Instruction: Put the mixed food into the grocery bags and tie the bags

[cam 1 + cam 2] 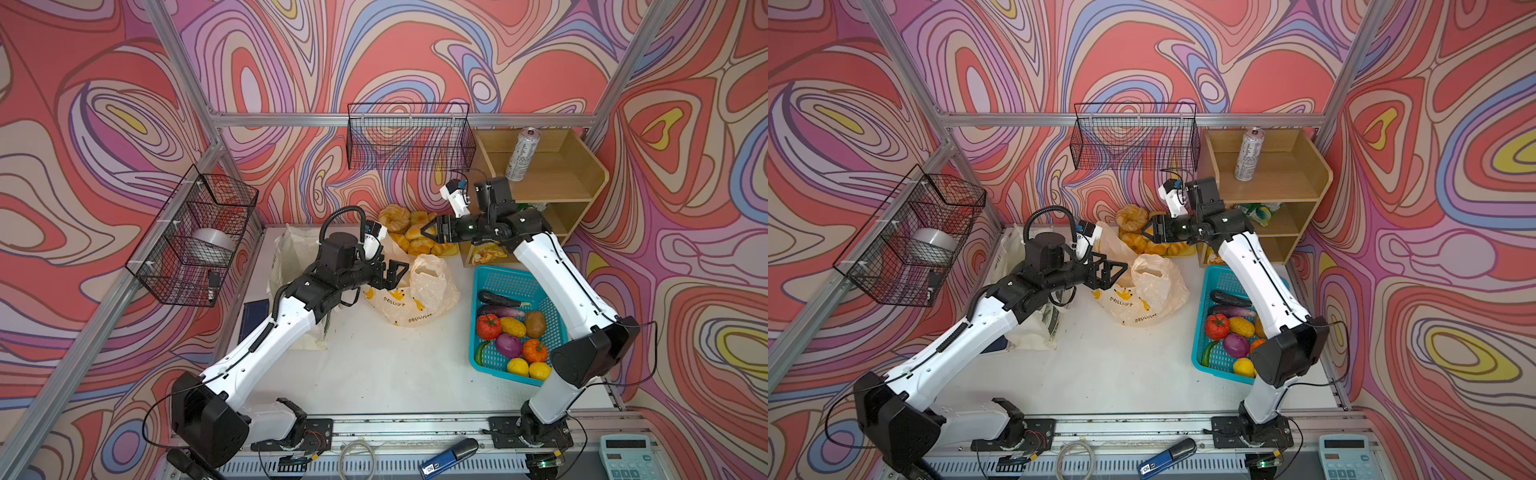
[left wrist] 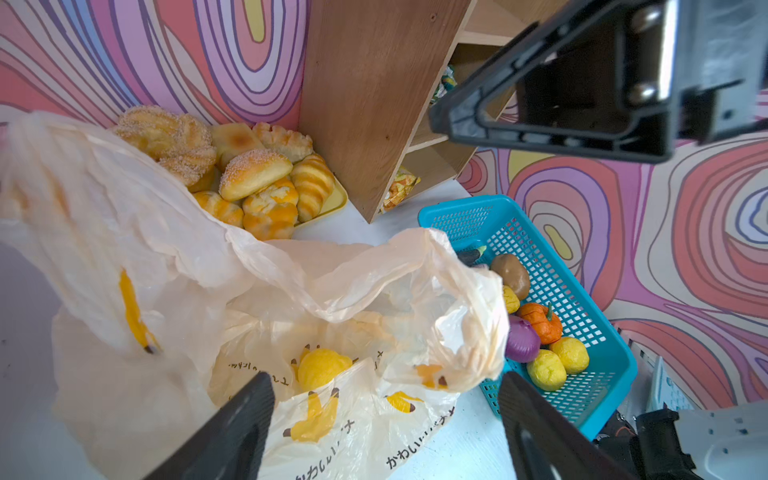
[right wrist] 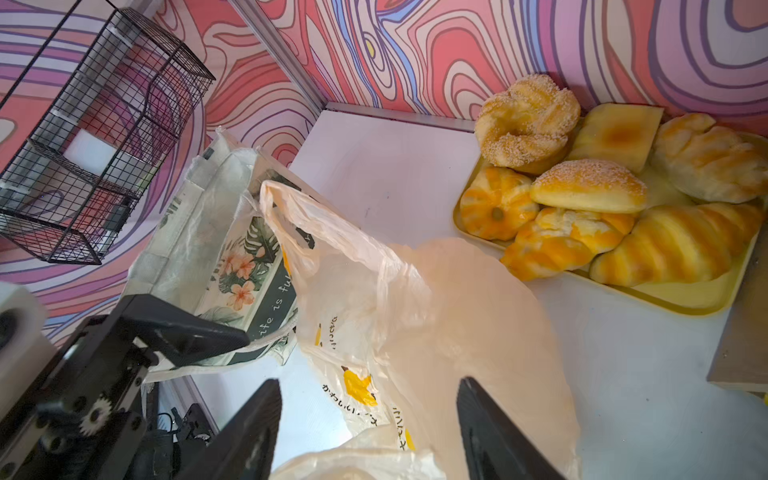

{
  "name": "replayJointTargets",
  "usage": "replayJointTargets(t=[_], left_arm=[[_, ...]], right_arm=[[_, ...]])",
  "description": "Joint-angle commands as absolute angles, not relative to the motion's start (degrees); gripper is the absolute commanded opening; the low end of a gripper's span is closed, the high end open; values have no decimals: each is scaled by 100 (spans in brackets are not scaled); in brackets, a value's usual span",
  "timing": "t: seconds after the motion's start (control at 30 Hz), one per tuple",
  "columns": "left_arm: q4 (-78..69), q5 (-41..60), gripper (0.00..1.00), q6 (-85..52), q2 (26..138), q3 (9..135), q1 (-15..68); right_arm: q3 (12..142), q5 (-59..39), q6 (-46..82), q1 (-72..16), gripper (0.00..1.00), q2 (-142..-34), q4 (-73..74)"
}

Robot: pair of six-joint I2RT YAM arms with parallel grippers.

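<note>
While the left claw (image 1: 399, 276) and right claw (image 1: 428, 230) gape empty, the banana-print bag (image 1: 428, 291) sits between them, seemingly nearer the left.

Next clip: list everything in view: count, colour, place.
plastic bag: one, cream, banana prints, table centre
cloth tote: one, white, rear left
teal basket: one, table's right
lemons: three, yellow, two in basket, one apparently inside plastic bag
cucumber: one, dark green, basket
wooden shelf: one, rear right
drink can: one, silver, top shelf
snack packets: two, orange and green, lower shelves
bread rolls: several, golden, rear tray
wire baskets: two, black, walls
left pincer: open, empty, above plastic bag
right pincer: open, empty, by bread rolls
</note>
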State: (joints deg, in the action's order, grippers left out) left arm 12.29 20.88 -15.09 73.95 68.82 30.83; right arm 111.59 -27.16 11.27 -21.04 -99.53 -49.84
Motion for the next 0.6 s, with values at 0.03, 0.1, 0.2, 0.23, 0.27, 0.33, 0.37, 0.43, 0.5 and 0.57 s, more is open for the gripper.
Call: replayJointTargets(t=[0.03,0.1,0.2,0.23,0.27,0.33,0.37,0.43,0.5,0.57], left_arm=[[871,2622,88,-1359,7410,6818,3153],[859,2813,88,-1289,7536,6895,3213],[1016,2948,88,-1125,7805,7121,3349],[1037,2983,88,-1083,7890,7181,3391],[1033,2995,88,-1064,7946,7217,3424],[951,2962,88,-1080,8058,7264,3463],[901,2952,88,-1109,8093,7285,3470],[812,2853,85,-1159,8179,7334,3472],[725,2750,75,-1195,8239,7356,3476],[679,2699,51,-1195,8292,7366,3472]], right_arm=[[11441,-3006,1203,-2082,69,-10117,-4933],[11509,-3084,1235,-2079,69,-10288,-4922],[11591,-3143,1254,-2079,69,-10392,-4922],[11617,-3171,1265,-2086,69,-10414,-4922],[11640,-3187,1277,-2083,69,-10439,-4922],[11680,-3231,1273,-2083,70,-10492,-4931],[11697,-3240,1274,-2083,69,-10509,-4937],[11724,-3270,1286,-2085,69,-10553,-4931],[11754,-3312,1292,-2083,69,-10588,-4938],[11818,-3355,1291,-2087,69,-10652,-4956]])
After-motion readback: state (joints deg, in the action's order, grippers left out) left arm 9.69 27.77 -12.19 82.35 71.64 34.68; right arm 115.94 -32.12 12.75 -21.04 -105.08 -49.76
